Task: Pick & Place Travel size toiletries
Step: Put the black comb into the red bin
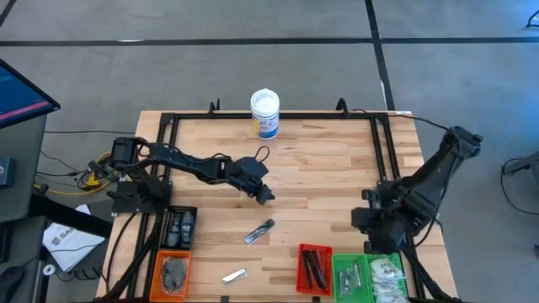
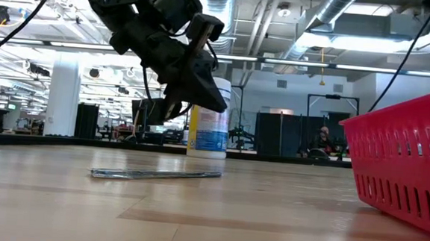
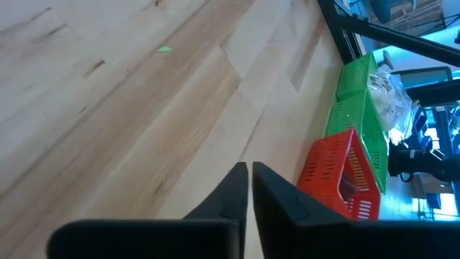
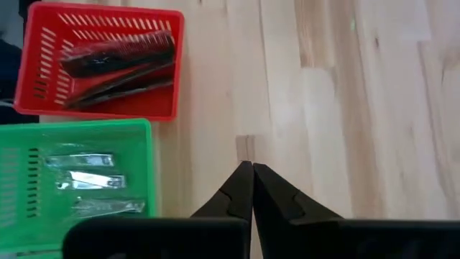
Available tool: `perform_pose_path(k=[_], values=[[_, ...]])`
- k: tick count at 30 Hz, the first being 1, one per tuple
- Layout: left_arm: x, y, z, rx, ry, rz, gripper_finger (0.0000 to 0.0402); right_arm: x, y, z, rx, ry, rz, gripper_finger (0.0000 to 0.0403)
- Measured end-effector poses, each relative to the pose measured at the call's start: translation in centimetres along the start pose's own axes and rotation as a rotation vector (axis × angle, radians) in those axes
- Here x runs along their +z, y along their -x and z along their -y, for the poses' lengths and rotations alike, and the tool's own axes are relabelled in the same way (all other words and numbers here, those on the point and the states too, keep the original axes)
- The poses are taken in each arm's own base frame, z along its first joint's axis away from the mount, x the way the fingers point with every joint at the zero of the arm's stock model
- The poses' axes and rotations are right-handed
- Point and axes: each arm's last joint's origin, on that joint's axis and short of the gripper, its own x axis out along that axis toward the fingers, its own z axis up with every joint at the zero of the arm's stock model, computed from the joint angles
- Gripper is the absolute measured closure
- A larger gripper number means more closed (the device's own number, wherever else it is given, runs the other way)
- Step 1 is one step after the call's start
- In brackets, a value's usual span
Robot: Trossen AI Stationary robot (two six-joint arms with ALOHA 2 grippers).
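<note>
Left gripper (image 1: 266, 196) hangs above the middle of the table (image 1: 320, 160), clear of the wood in the low view. Its fingers (image 3: 241, 188) are pressed together with only a hairline gap, and nothing is held between them.

Right gripper (image 4: 248, 170) sits over the table's right near corner, beside the trays. Its fingers are likewise closed tip to tip and empty.

Travel size toiletries on the bare table: a slim silvery-and-dark item (image 1: 259, 231) lies flat just near-side of the left gripper, untouched; a small pale packet (image 1: 233, 275) lies further toward the near edge.

Sorted items: the red tray (image 4: 100, 65) holds slim black sticks (image 4: 118, 61). The green tray (image 4: 75, 180) next to it holds silvery metal pieces (image 4: 86, 180) and, in its right half, clear packets with white contents (image 1: 386, 269). The orange tray (image 1: 174, 272) at the near left holds a grey heap, probably packets, though the overhead view is too coarse to confirm. A black tray (image 1: 178, 228) stands directly behind it with dark contents.

A white tub with blue label (image 1: 264, 114) stands upright at the far edge.
</note>
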Motion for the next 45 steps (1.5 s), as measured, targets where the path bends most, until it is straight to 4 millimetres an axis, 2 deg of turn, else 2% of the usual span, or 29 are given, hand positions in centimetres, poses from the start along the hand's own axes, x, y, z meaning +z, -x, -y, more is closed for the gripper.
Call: perform_pose_path(k=[8,13,19,24,32,37,45], values=[[-0.9,1.3,2.0,-0.041,-0.032,-0.027,0.0401,2.1,-0.7,2.4,-0.038,0.110,0.023,0.0403],[-2.8,2.2,3.1,0.016,-0.057,-0.081,0.0401,4.4,-1.6,4.0,0.027,0.174,0.052,0.0403],[-5.4,2.7,4.5,0.061,-0.083,-0.122,0.0401,7.7,-3.8,5.8,0.118,0.229,0.123,0.0403],[-7.3,2.7,5.0,0.105,-0.074,-0.156,0.0401,9.6,-6.1,6.9,0.182,0.251,0.147,0.0403],[-10.0,3.0,5.1,0.193,-0.060,-0.254,0.0401,12.3,-9.1,9.2,0.304,0.174,0.225,0.0403],[-11.0,3.2,5.2,0.219,-0.065,-0.298,0.0401,14.1,-11.2,10.5,0.388,0.048,0.290,0.0403],[-11.6,2.2,4.7,0.228,-0.099,-0.342,0.0401,16.0,-13.5,9.9,0.483,-0.108,0.384,0.0403]])
